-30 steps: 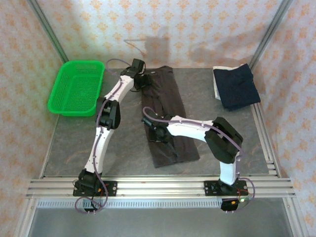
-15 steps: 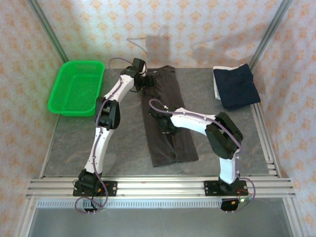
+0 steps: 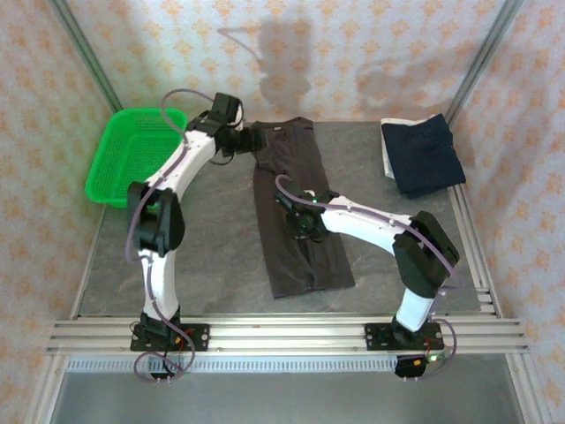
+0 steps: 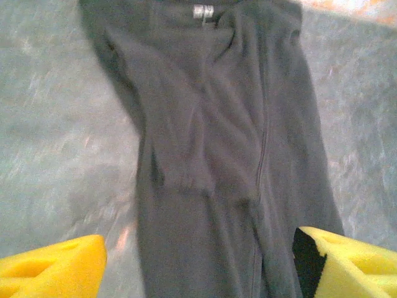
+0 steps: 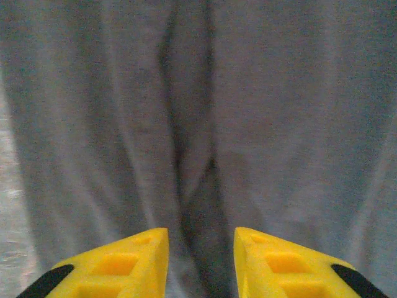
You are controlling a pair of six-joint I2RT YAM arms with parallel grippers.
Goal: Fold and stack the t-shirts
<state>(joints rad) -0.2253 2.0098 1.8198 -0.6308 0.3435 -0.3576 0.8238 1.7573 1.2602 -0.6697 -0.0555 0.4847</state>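
Currently the charcoal t-shirt (image 3: pixel 305 265) lies lengthwise directly beneath the right gripper (image 5: pixel 200 233), jaws slightly parted, empty. The left gripper (image 4: pixel 200 239), jaws wide, faces its collar end.

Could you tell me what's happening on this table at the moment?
Two robot arms are working on a dark shirt, which lies as a long strip down the middle of the table. The left hand is open over its far, collar end; the right hand hovers open over a crease at its middle. Neither seems to grip cloth. A folded navy shirt, a white edge showing at its side, sits far right; a green basket, far left.
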